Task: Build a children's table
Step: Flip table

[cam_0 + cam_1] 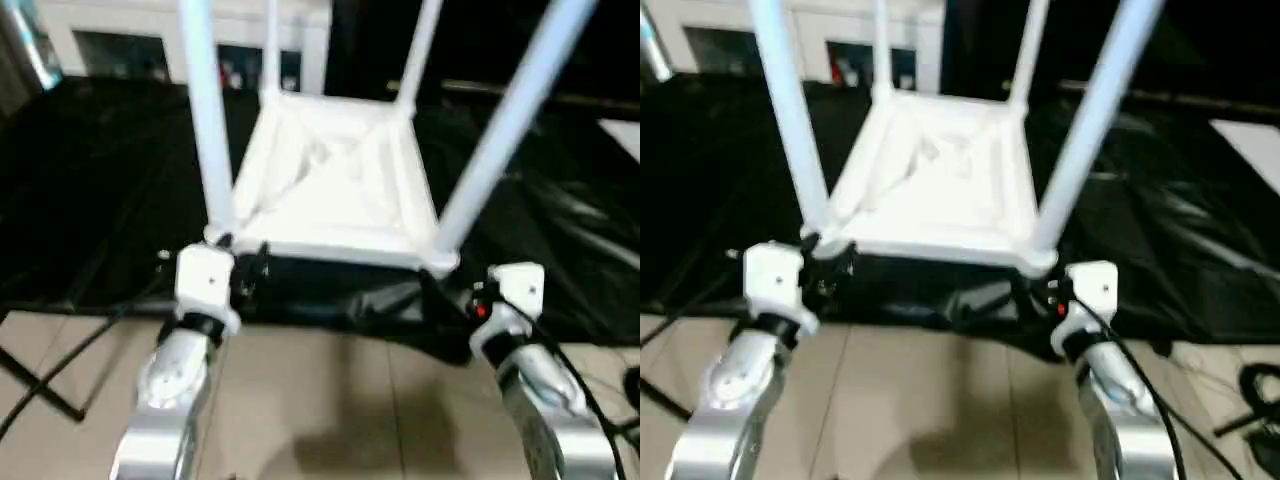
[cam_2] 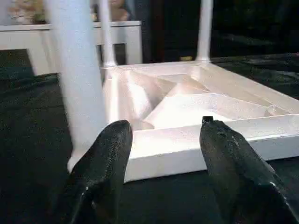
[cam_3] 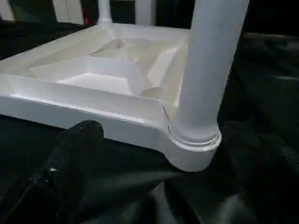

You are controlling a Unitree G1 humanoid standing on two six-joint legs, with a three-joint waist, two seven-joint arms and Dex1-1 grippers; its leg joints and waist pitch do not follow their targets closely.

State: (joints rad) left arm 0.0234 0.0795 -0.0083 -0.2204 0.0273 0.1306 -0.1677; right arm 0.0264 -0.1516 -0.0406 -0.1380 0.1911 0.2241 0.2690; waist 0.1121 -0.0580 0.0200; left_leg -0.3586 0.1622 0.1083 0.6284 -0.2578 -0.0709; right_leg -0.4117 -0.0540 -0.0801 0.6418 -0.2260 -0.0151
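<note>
Left eye view: the children's table top, a large white plastic rectangle, is seen lying upside down on a black sheet spread over a table, its ribbed underside turned up. Four long white tapered legs are seen standing upright from the round corner sockets: the near-left leg, the near-right leg, the far-left leg and the far-right leg. In the right wrist view the near-right leg is shown seated in its socket collar, apparently fully home; how deeply the other three are seated cannot be told. All four legs being in place, the assembly is judged nearly complete; what appears to be left is a check that each leg is pressed firm and the turning of the table onto its feet. The left end effector is recorded as spread apart, nothing held, its two black fingers framing the near edge of the top just beside the near-left leg. The right end effector is placed low, close to the near-right socket, without visible contact; one dark finger is made out against the sheet, and the end effector is fairly wide open. A white cabinet is noted at the back, well apart from the work.
</note>
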